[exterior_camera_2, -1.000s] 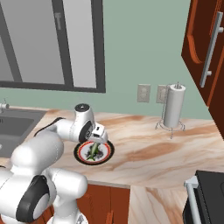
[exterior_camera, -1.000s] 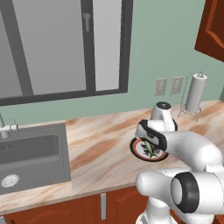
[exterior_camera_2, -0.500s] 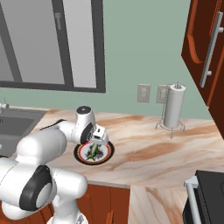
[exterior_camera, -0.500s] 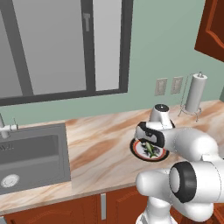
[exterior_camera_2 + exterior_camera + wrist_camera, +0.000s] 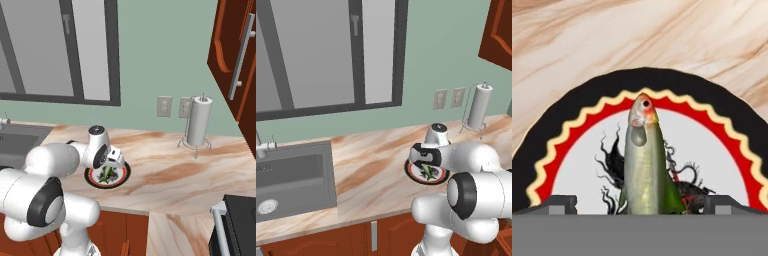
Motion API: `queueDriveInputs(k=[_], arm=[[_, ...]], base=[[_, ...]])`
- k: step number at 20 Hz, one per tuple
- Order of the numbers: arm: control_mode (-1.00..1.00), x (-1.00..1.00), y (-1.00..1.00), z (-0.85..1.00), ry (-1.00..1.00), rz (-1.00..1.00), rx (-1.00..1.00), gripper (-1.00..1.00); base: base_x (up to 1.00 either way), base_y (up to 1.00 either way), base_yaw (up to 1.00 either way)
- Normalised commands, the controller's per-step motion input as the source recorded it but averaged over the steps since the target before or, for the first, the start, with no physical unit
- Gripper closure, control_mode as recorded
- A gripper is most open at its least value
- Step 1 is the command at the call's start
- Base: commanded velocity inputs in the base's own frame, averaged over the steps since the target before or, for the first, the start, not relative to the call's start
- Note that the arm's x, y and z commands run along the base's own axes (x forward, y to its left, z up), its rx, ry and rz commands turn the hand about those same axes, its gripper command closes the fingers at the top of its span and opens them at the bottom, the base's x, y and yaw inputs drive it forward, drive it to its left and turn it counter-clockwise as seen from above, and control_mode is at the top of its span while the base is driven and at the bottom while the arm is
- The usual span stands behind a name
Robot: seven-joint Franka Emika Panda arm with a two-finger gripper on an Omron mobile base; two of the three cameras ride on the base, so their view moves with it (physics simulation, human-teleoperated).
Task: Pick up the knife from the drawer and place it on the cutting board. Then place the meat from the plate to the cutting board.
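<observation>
A long marbled beige-and-tan stone counter [image 5: 371, 160] runs under a dark-framed window, with a grey steel sink [image 5: 291, 175] set into it at the far left and a white paper-towel roll on a wire stand [image 5: 199, 121] against the green wall at the right. The white robot arm bends low over the counter so that its hand sits directly above the round white plate with a red scalloped rim and dark markings [image 5: 121, 176], which rests flat on the stone near the front edge. The two-finger gripper [image 5: 640, 202] points straight down at the plate, its jaws spread apart, one dark tip on each side of the meat and neither touching it. The meat [image 5: 644, 160] is a small slender pale fish-shaped piece with green streaks and a reddish head, lying along the middle of the plate between the tips. This straddling pose looks like the setup for a pinch across the narrow width of the piece, the easiest way to grip it. The cutting board, knife and drawer cannot be judged from here, so the first half of the task cannot be confirmed.
</observation>
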Motion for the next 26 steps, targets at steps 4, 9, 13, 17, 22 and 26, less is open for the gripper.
queueDriveInputs(k=[4,9,13,17,22,26], arm=[[-1.0,0.41,0.0,-0.12,0.0,0.0,0.0,-1.0],[-1.0,0.37,0.0,-0.17,0.0,0.0,0.0,-1.0],[-1.0,0.17,-0.04,-0.19,0.0,0.0,0.0,-1.0],[-1.0,0.0,-0.1,-0.24,0.0,0.0,0.0,-1.0],[-1.0,-0.01,-0.06,-0.2,0.0,0.0,0.0,-1.0],[-1.0,0.0,0.0,-0.3,0.0,0.0,0.0,1.0]], base=[[0.0,0.0,0.0],[0.0,0.0,0.0],[0.0,0.0,0.0],[0.0,0.0,0.0],[0.0,0.0,0.0],[0.0,0.0,0.0]])
